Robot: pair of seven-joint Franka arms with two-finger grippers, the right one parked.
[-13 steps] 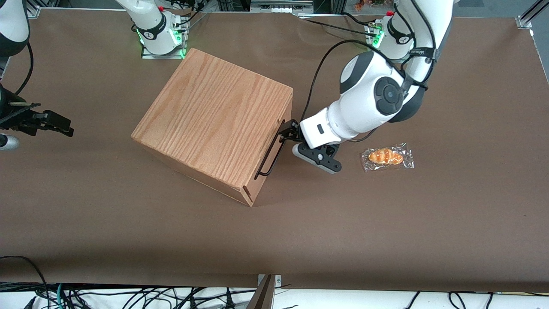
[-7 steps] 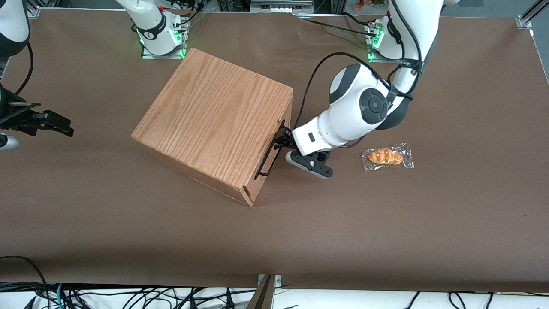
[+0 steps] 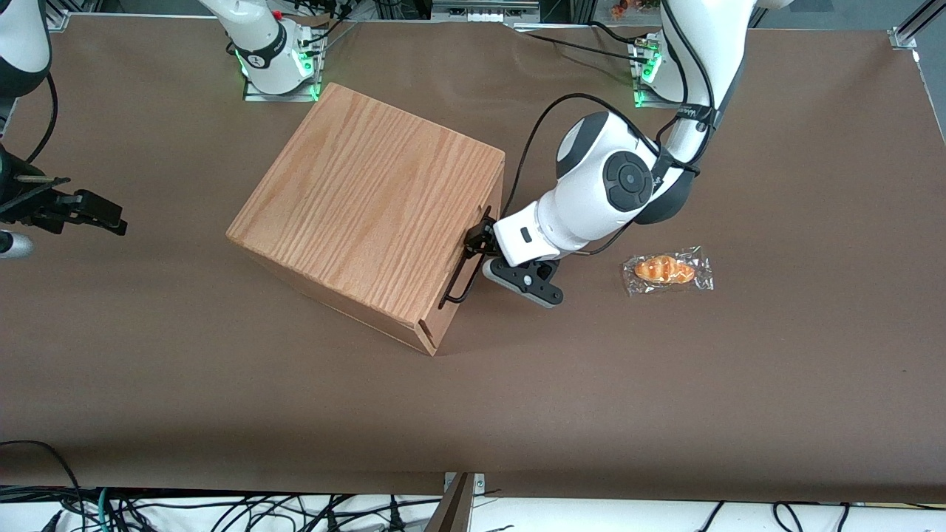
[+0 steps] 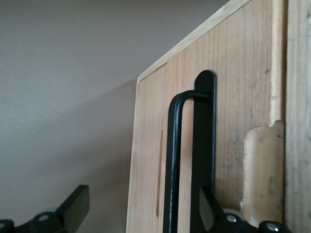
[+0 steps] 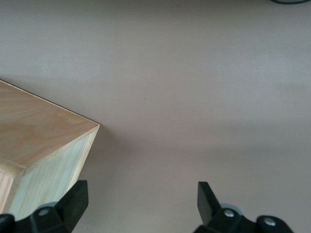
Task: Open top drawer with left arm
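The oak-grain cabinet [image 3: 369, 214] stands on the brown table, its front turned toward the working arm's end. The top drawer [image 4: 233, 97] sits flush with the cabinet front. Its black wire handle [image 3: 462, 273] runs along that front. The white left arm [image 3: 606, 185] reaches down to it, and my gripper [image 3: 477, 238] is at the end of the handle farther from the front camera. In the left wrist view the gripper [image 4: 141, 213] is open. Its black fingers [image 4: 73, 208] straddle the handle bar [image 4: 171, 160] without pinching it.
A croissant in clear wrap [image 3: 667, 270] lies on the table [image 3: 665, 384] beside the left arm, toward the working arm's end. Two arm bases [image 3: 277, 52] with green lights stand along the table edge farthest from the front camera.
The left arm has swung toward the cabinet. Its gripper has closed the small gap to the handle and now has the bar between its fingers. The drawer has not moved.
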